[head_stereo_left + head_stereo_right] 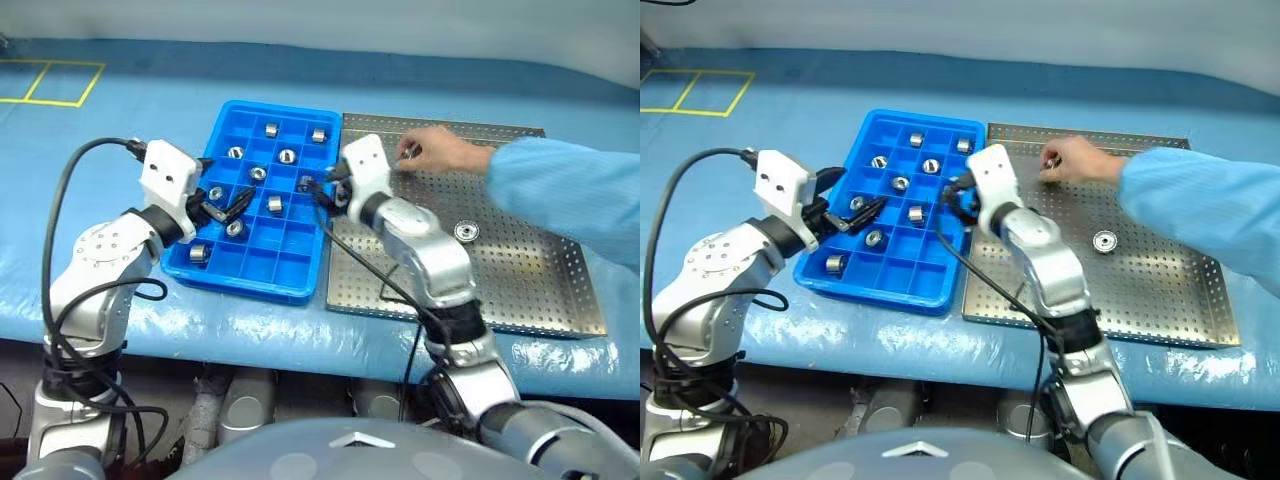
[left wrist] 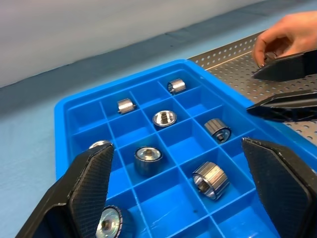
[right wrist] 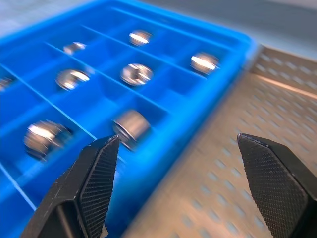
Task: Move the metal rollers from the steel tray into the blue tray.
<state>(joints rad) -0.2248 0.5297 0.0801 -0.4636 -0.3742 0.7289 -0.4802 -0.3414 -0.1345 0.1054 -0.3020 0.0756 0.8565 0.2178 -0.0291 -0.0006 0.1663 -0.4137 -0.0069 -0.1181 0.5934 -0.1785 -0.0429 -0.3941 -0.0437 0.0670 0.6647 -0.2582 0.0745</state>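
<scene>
Right claw (image 3: pixel 173 148): jaws spread wide, empty — over the seam where the blue tray (image 1: pixel 300 290) meets the steel tray (image 1: pixel 520 290).
Left claw (image 2: pixel 178 183): wide open, nothing held — above the blue tray's near-left cells.
Rollers (image 2: pixel 211 179): about nine in separate blue cells, just ahead of both claws.
Stray roller (image 1: pixel 466 232): on the steel tray, right of the right claw.
Person's hand (image 1: pixel 440 150): beyond the right claw, fingertips on a roller at the steel tray's far edge.
</scene>
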